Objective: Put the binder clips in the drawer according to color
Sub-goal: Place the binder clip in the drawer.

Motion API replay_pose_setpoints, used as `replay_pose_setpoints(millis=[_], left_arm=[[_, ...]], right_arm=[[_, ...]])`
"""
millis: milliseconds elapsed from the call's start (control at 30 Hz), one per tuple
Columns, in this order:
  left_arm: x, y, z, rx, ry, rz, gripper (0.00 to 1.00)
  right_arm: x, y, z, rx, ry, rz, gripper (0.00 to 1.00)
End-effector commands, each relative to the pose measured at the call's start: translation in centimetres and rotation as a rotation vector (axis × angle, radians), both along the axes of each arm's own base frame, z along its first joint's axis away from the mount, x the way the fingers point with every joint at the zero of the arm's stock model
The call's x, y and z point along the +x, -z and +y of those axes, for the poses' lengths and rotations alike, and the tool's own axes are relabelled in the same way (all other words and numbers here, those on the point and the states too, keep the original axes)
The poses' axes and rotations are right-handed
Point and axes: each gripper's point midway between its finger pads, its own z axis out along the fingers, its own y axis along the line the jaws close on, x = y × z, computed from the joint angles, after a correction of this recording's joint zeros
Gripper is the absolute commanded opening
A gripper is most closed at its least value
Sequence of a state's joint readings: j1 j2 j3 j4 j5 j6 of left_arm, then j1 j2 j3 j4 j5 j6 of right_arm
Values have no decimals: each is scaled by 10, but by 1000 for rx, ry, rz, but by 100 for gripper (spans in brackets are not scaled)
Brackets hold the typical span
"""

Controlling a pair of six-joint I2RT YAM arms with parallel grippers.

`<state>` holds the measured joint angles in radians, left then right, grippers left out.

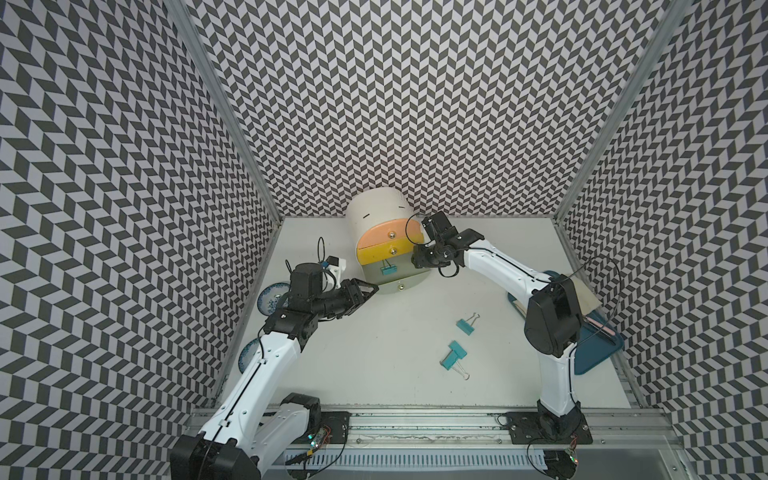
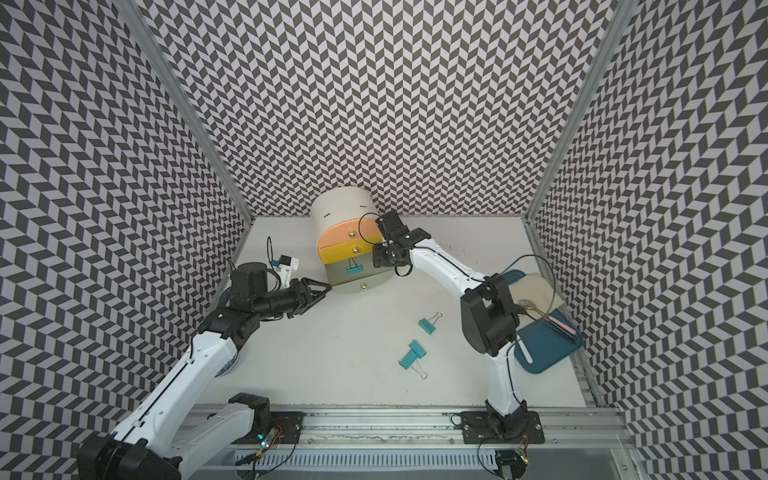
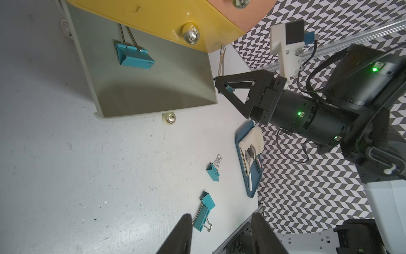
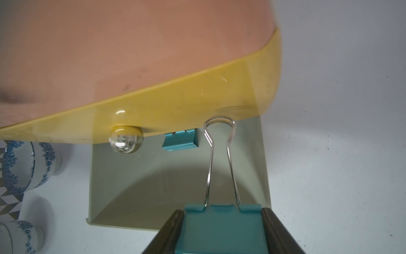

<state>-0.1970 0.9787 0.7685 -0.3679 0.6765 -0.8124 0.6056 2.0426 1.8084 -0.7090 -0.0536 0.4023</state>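
We see a white table (image 1: pixel 374 374) walled in by black-and-white zigzag panels (image 1: pixel 415 104), with two robot arms reaching in from its near edge. At the back stands a small white round-topped cabinet (image 1: pixel 374 210) with three stacked drawers: peach on top, yellow in the middle, and the grey bottom drawer (image 1: pixel 409 275) pulled out toward us. One teal clip (image 1: pixel 389 270) lies inside that open drawer, near its back, its wire handles running under the yellow front (image 3: pixel 153 19). The right gripper (image 4: pixel 223 212) hovers at the open drawer's right-hand edge. Its two dark fingers (image 4: pixel 173 228) press against both sides of a second one, the held clip (image 4: pixel 222 228), whose silver handles point toward the yellow front. The left gripper (image 3: pixel 222 233) sits near the drawer's left front corner, its fingers partly spread with nothing between them. Three more teal ones lie on the table in front of the cabinet, toward the right arm: a single clip (image 1: pixel 466 325) and, nearer to us, a pair of clips (image 1: pixel 453 356) touching each other. At the table's right edge, partly under the right arm, a blue tray (image 1: pixel 598 353) carries a cream cloth (image 3: pixel 252 137) and spoons (image 3: pixel 250 154). Two white cups (image 4: pixel 24 167) with blue flower patterns stand at the left edge.
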Motion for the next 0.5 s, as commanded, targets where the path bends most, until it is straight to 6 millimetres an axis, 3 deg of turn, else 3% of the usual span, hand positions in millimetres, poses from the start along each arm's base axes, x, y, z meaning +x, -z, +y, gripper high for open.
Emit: replay_pose_setpoints(millis=[0,233,467], left_arm=[[1,-4,-3,1,21,-19,47],[4,-9,-4,5,23,-27,48],[8,-14,-2,34,19,-44,47]], right_arm=[[7,-11,5,23,-10,-31,64],[4,-24,0,25,-8,-54,70],[-25,-30,-21,22,5,-41,69]])
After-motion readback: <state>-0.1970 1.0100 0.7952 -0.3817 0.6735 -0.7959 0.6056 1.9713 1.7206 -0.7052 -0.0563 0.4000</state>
